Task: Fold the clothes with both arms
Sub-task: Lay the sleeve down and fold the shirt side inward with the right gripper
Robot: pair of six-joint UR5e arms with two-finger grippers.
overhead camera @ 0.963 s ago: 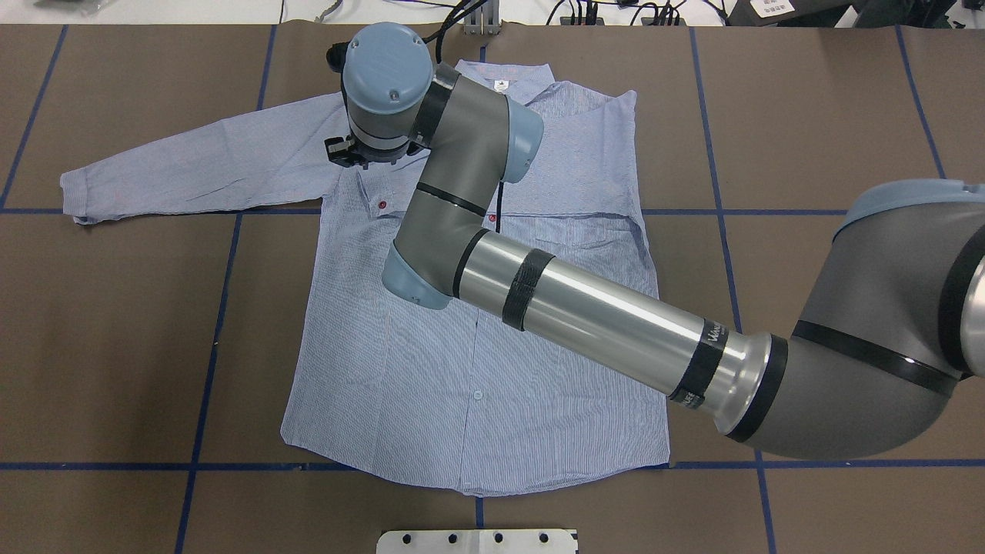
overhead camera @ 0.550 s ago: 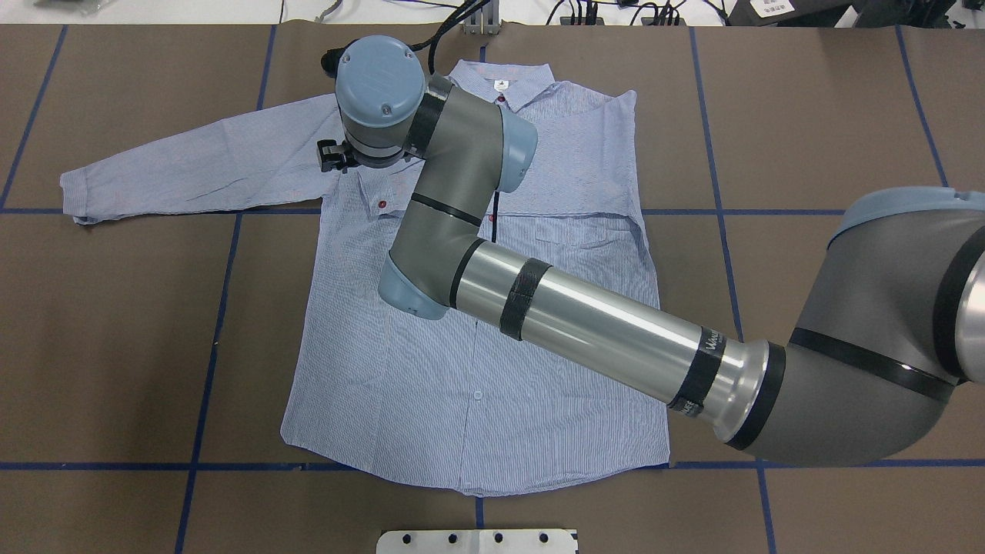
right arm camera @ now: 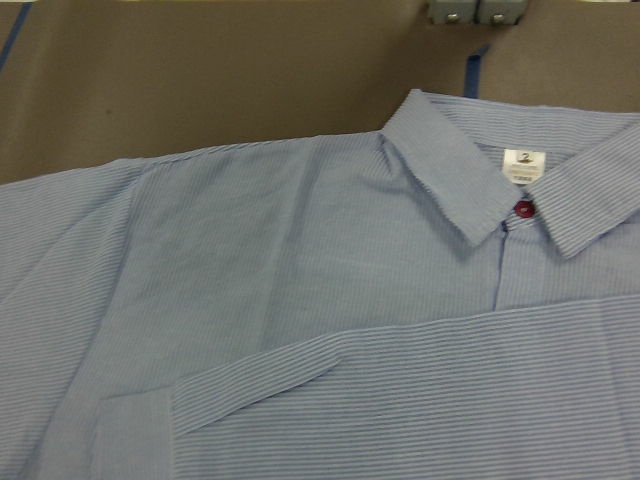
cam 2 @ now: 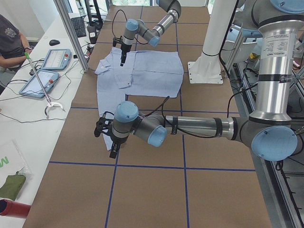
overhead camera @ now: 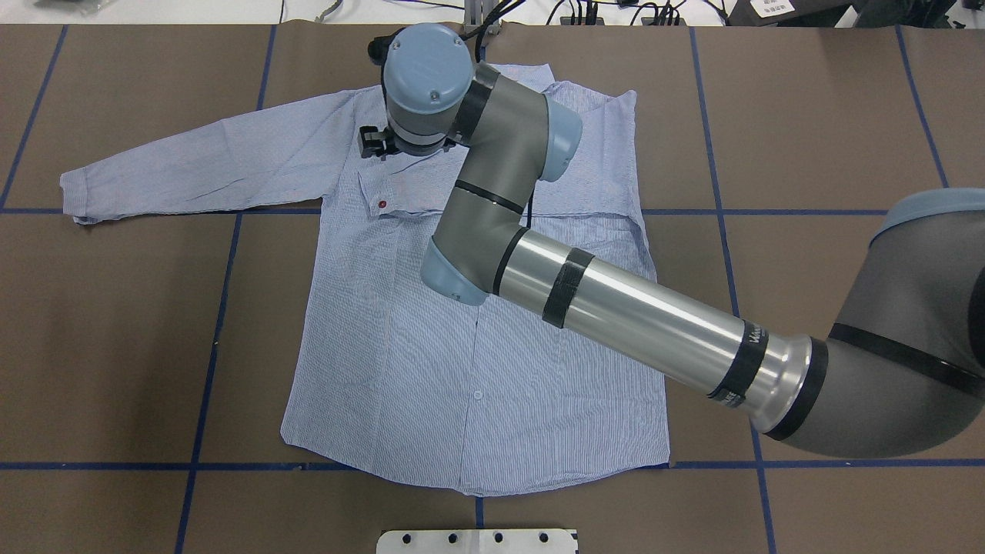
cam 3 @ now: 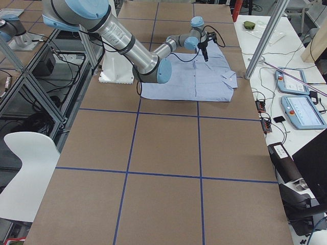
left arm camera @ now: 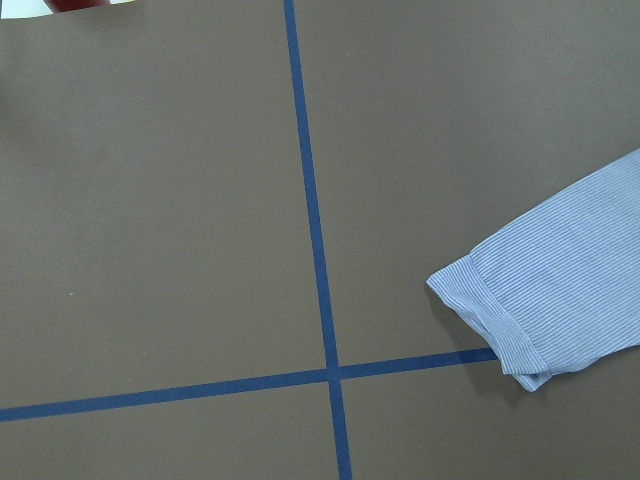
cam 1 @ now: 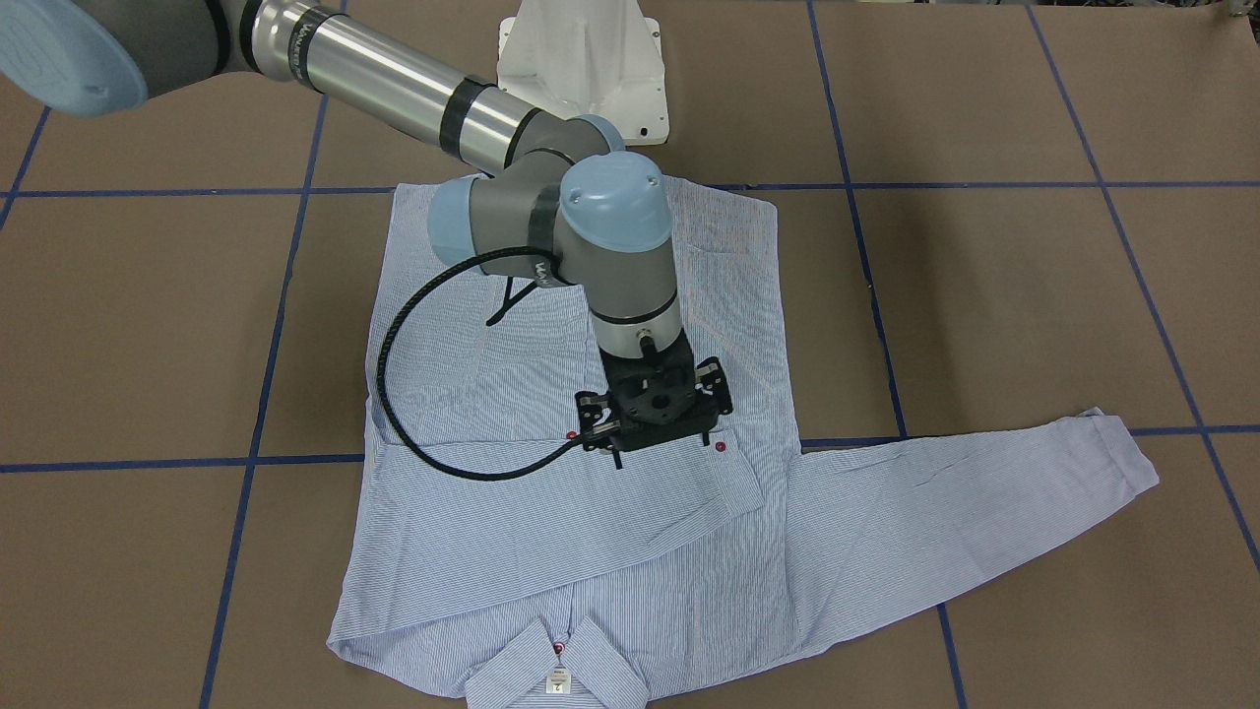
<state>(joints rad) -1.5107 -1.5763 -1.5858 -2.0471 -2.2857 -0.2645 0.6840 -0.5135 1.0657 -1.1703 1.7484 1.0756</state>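
Observation:
The light blue striped shirt (overhead camera: 462, 362) lies flat, face up, on the brown table, collar (right arm camera: 450, 180) at the far edge. One sleeve is folded across the chest, and its cuff with a red button (overhead camera: 382, 205) rests on the shirt. The other sleeve stretches out sideways to its cuff (overhead camera: 77, 200). My right gripper (cam 1: 650, 438) points down over the upper chest beside the folded cuff; its fingers are spread open. My left gripper (cam 2: 113, 151) hovers near the outstretched cuff (left arm camera: 500, 320). It shows only in the exterior left view, wide open.
The white pedestal base (cam 1: 581, 59) stands at the robot's edge of the table. Blue tape lines (left arm camera: 315, 250) cross the brown surface. A side table with tablets (cam 2: 52, 59) and a person's arm lies beyond the far edge. A metal post (cam 2: 71, 33) stands near the collar.
My right wrist first shifted slightly toward the outstretched sleeve. It then swung back toward the collar and the shirt's middle. The shirt has not moved.

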